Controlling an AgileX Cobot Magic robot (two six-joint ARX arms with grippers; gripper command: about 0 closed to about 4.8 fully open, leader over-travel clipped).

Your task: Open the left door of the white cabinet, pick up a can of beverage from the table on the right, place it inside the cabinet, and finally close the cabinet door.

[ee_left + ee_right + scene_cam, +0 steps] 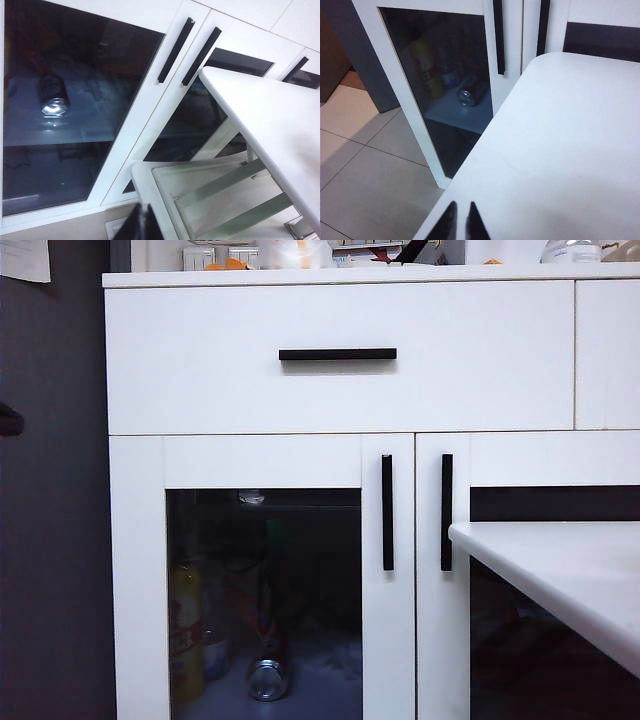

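Note:
The white cabinet has its left door closed, with the vertical black handle along its right edge. Behind the dark glass the red can of beverage lies on its side on the shelf, silver end towards me; it also shows as the can in the left wrist view and the can in the right wrist view. The white table is bare. My left gripper is shut and empty, raised and away from the door. My right gripper hovers over the table edge, fingertips slightly apart, holding nothing. Only the tip of my left gripper shows in the exterior view.
A yellow bottle stands inside at the left of the can. The right door's handle sits beside the left one, under the drawer handle. A white slatted frame sits under the table. Tiled floor lies before the cabinet.

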